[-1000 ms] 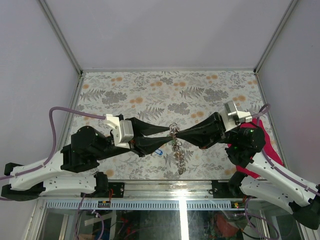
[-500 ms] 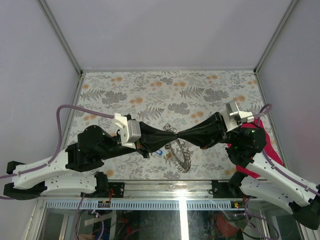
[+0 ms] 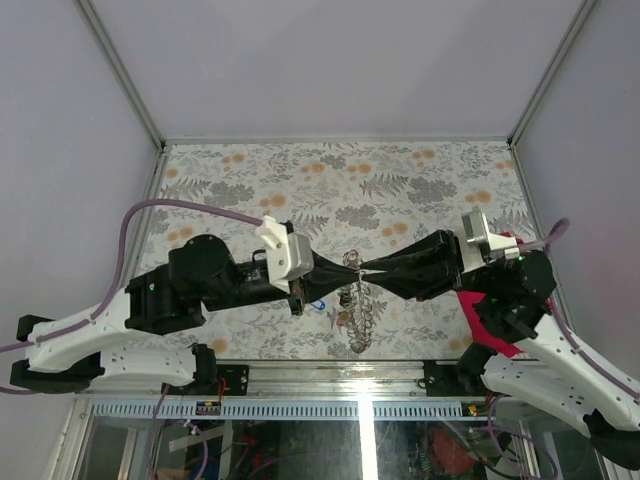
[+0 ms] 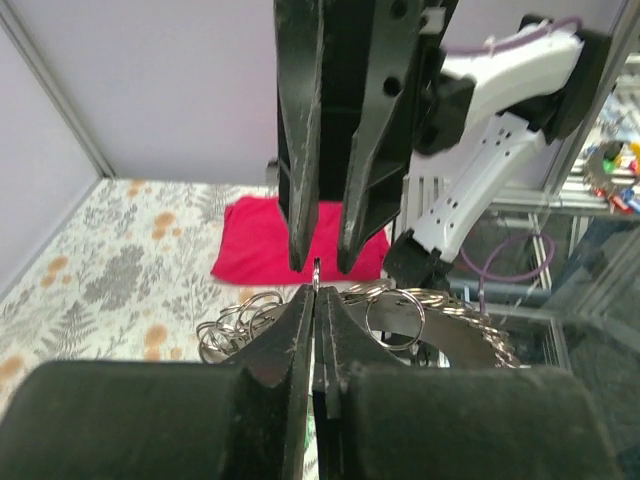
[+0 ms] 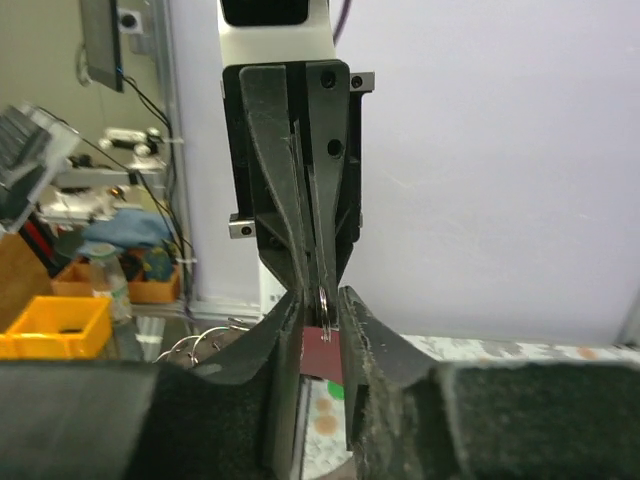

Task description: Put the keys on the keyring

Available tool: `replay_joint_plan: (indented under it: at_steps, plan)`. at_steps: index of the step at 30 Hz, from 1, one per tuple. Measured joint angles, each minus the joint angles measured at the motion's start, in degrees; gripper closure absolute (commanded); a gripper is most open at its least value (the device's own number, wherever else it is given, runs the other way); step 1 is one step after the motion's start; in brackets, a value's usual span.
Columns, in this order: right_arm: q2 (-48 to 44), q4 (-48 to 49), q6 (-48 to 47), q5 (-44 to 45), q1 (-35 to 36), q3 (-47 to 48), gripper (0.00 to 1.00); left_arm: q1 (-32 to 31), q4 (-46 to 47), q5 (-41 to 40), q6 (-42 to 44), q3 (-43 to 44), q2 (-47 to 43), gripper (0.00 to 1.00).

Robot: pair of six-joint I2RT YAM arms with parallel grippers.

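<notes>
Crimson cloth (image 4: 260,240) lies at the near right of the bench (image 3: 300,180), partly under the right arm. Just left of it, near the front edge, a silvery link chain (image 3: 360,315) trails down from the spot where the two arms meet; from above I cannot tell whether its end touches the bench. A blue key (image 3: 318,303) sits low beside the chain, under the left arm's fingers, apparently lying on the floral surface. Above that, mid-bench, both arms point tip to tip. Left gripper (image 3: 345,268) is clenched, fingers pressed flat together, pinching a thin edge of the keyring (image 3: 351,261); the left wrist view shows a silvery sliver poking out from between its tips. Right gripper (image 3: 366,268) faces it with its fingers a little apart, released; the ring's edge sits in that gap, and neither pad is clearly seen touching it. A bunch of spare silvery rings (image 4: 238,322) hangs with the chain just below the pinch point. A small reddish thing, perhaps another key, shows beside the chain. Farther back there is only the flower-print bench top running up to the pale enclosure walls.
</notes>
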Motion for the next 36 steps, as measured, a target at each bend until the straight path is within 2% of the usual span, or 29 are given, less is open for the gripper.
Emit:
replay_joint_plan:
  at_steps: [4, 7, 11, 15, 22, 36]
  plan:
    - [-2.4, -15.9, -9.4, 0.2, 0.0, 5.8, 0.62, 0.0, -15.2, -1.5, 1.6, 11.5, 6.4, 1.0]
    - [-3.7, -25.0, -15.6, 0.1, 0.0, 8.5, 0.62, 0.0, -27.5, -2.5, 3.1, 24.1, 14.3, 1.0]
    - [-3.6, -33.2, -20.8, 0.1, 0.0, 9.3, 0.62, 0.0, -43.0, -3.8, 4.7, 37.1, 24.0, 1.0]
    - [-2.3, -39.3, -23.4, -0.1, 0.0, 9.2, 0.62, 0.0, -54.7, -5.7, 5.7, 43.9, 30.8, 1.0]
    - [-0.4, -43.9, -25.9, -0.5, 0.0, 8.8, 0.62, 0.0, -61.7, -6.2, 6.3, 45.0, 32.0, 1.0]
    - [3.2, -43.8, -26.6, -3.5, 0.0, 8.7, 0.63, -0.4, -63.3, -5.0, 7.6, 46.0, 31.9, 1.0]
